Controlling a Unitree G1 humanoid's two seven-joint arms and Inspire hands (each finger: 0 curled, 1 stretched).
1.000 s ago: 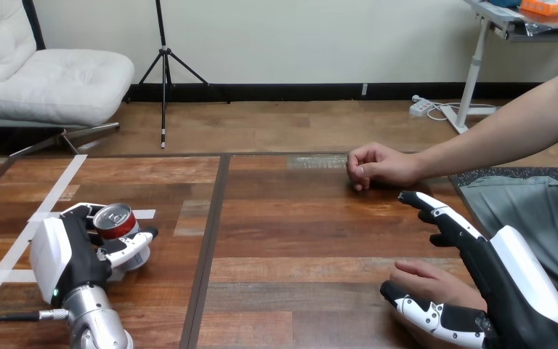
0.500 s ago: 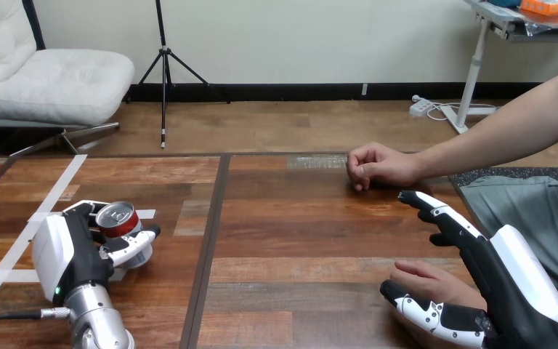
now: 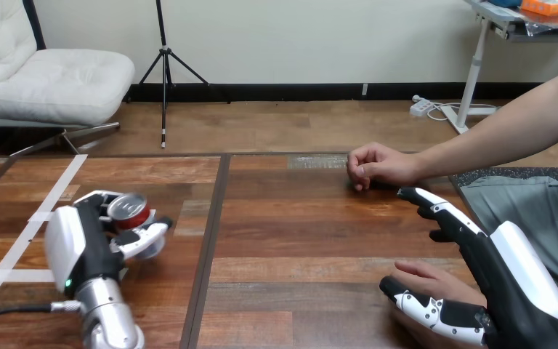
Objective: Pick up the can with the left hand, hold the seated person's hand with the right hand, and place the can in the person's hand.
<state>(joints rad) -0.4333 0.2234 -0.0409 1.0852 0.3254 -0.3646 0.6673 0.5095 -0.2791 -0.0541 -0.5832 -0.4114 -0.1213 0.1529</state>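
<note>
Head view: the left hand [image 3: 87,243] at the table's [image 3: 298,240] left side has its fingers and thumb curled round the red can [image 3: 128,209], gripping it. Over the table's near right corner the right hand [image 3: 508,283] is spread wide, fingers straight. The person's near hand [image 3: 432,282] lies between its thumb and fingers, unclasped. The person's far hand [image 3: 378,166] rests loosely fisted on the table's far right part.
</note>
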